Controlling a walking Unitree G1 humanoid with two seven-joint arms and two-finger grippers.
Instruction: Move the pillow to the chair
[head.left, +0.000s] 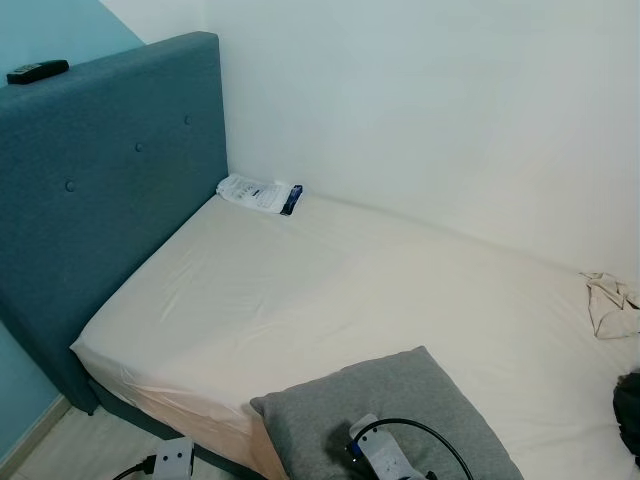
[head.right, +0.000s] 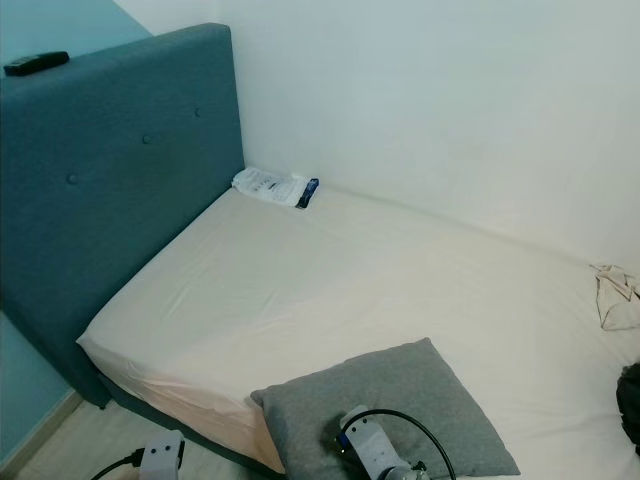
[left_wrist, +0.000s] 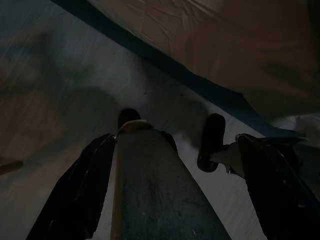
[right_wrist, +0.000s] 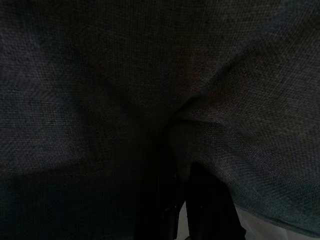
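While the robot faced a bed (head.left: 330, 290) with a cream sheet, a dark remote control (head.left: 37, 71) lay at far left on top of the blue padded headboard (head.left: 110, 190). A white packet (head.left: 258, 194) with small print too fine to read lay in the bed's far corner against the white wall (head.left: 430, 110). The grey pillow (head.left: 395, 400) sat on the bed's near edge. The right gripper (right_wrist: 195, 210) pressed into the pillow's fabric, pinching a fold of it. The left gripper (left_wrist: 170, 145) hung over the wooden floor (left_wrist: 60, 90), fingers spread apart. A crumpled cloth (head.left: 610, 303) lay at far right.
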